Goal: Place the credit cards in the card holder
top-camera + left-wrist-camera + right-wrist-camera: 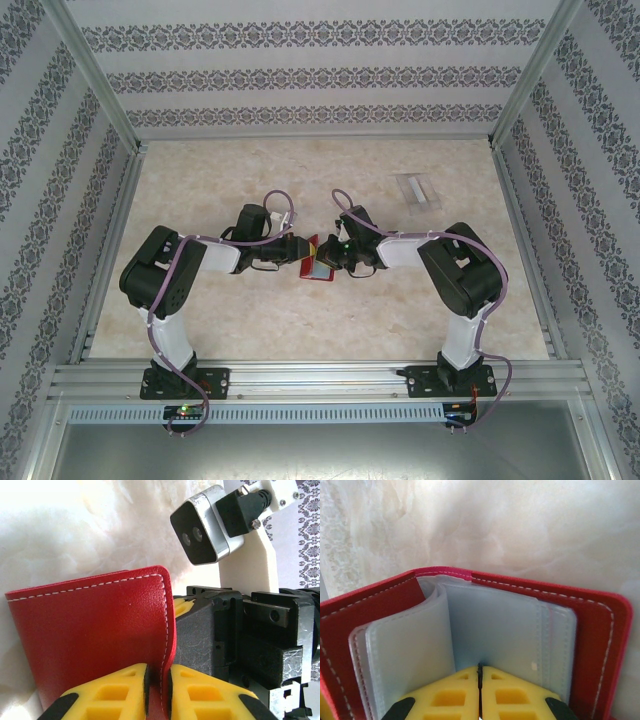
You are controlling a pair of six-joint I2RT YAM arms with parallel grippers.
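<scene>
So your left gripper is partly open around the edge of the red card holder's cover. The stitched leather is running straight down between the two yellow fingers, and they're not squeezing it yet. The wallet is sitting open between your two hands.

Your right gripper is facing it from the opposite side and pointing into the open inside. Its fingers are pressing flat together right in front of the bluish-grey pocket sleeves, and one loose sleeve is curling away just to the fingers' left. I can't tell whether a sleeve is getting nipped in that seam.

The credit cards are lying flat on the table, well apart from both hands, back past the right gripper's wrist on its far side.
</scene>
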